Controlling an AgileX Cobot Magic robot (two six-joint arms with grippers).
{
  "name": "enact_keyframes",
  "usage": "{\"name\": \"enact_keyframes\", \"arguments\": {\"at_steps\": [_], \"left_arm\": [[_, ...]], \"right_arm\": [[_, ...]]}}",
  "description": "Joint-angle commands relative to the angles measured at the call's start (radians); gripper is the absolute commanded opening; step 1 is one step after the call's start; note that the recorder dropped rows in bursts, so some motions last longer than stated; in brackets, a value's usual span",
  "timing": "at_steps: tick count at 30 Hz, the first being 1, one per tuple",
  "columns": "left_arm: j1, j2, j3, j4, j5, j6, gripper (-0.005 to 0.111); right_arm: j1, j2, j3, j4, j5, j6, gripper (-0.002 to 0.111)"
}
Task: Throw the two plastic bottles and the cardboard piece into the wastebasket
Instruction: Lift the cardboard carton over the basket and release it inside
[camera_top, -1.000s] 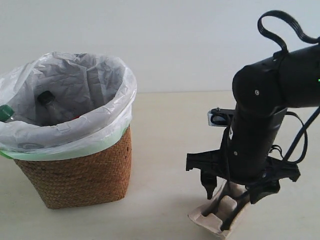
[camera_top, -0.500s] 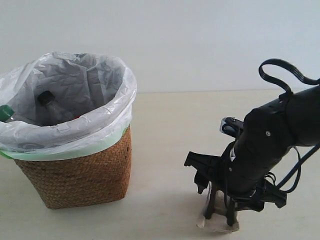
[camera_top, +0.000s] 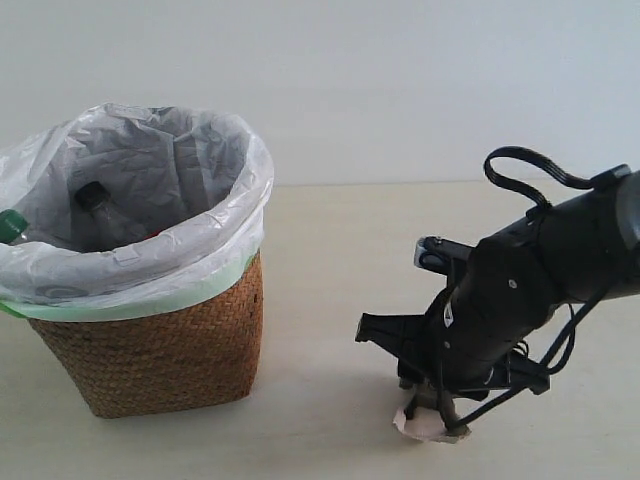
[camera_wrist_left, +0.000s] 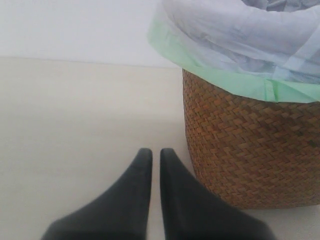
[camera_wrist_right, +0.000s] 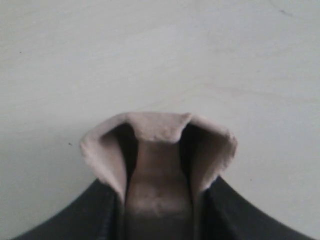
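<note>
The wastebasket (camera_top: 150, 345) stands at the left, brown wicker with a white bag (camera_top: 200, 240) folded over its rim. Inside it lie both bottles: I see the black cap (camera_top: 90, 195) and, at the edge of the picture, the green cap (camera_top: 10, 225). On the table to the right, my right gripper (camera_top: 435, 410) is shut on the cardboard piece (camera_top: 422, 426). In the right wrist view the beige cardboard piece (camera_wrist_right: 157, 150) is pinched and folded between the black fingers (camera_wrist_right: 235, 215). My left gripper (camera_wrist_left: 152, 152) is shut with nothing in it, low beside the wastebasket (camera_wrist_left: 250, 145).
The right arm (camera_top: 520, 290) leans low over the pale table (camera_top: 330, 250), its cable loop (camera_top: 530, 175) above it. A plain wall runs behind. The bag's green edge (camera_wrist_left: 225, 82) hangs over the wicker.
The right arm has dropped lower and shifted left. The cardboard piece, first lying spread under open fingers, is now squeezed between them and mostly hidden. The wastebasket has not moved.
</note>
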Motion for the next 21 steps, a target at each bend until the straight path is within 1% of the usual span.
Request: {"name": "enact_keyframes", "arguments": {"at_steps": [1,4,6,10,15,18,19,21], "left_arm": [[0.003,-0.002,0.003,0.002,-0.003,-0.009,0.006],[0.003,-0.002,0.003,0.002,-0.003,-0.009,0.006],[0.003,-0.002,0.003,0.002,-0.003,-0.009,0.006],[0.003,-0.002,0.003,0.002,-0.003,-0.009,0.006],[0.003,-0.002,0.003,0.002,-0.003,-0.009,0.006],[0.003,-0.002,0.003,0.002,-0.003,-0.009,0.006],[0.003,-0.002,0.003,0.002,-0.003,-0.009,0.006],[0.003,-0.002,0.003,0.002,-0.003,-0.009,0.006]], "right_arm": [[-0.002,-0.029,-0.008,-0.016,-0.009,-0.063,0.0],[-0.002,-0.068,-0.051,-0.04,0.047,-0.065,0.0],[-0.002,-0.101,-0.104,-0.04,0.111,-0.101,0.0],[-0.002,-0.163,-0.234,-0.106,0.303,-0.153,0.0],[-0.002,-0.228,-0.431,-0.321,0.635,-0.115,0.0],[-0.002,-0.26,-0.537,-0.418,0.796,-0.115,0.0],[-0.002,-0.268,-0.559,-0.454,0.843,-0.115,0.0],[-0.002,-0.282,-0.598,-0.529,0.858,-0.115,0.0]]}}
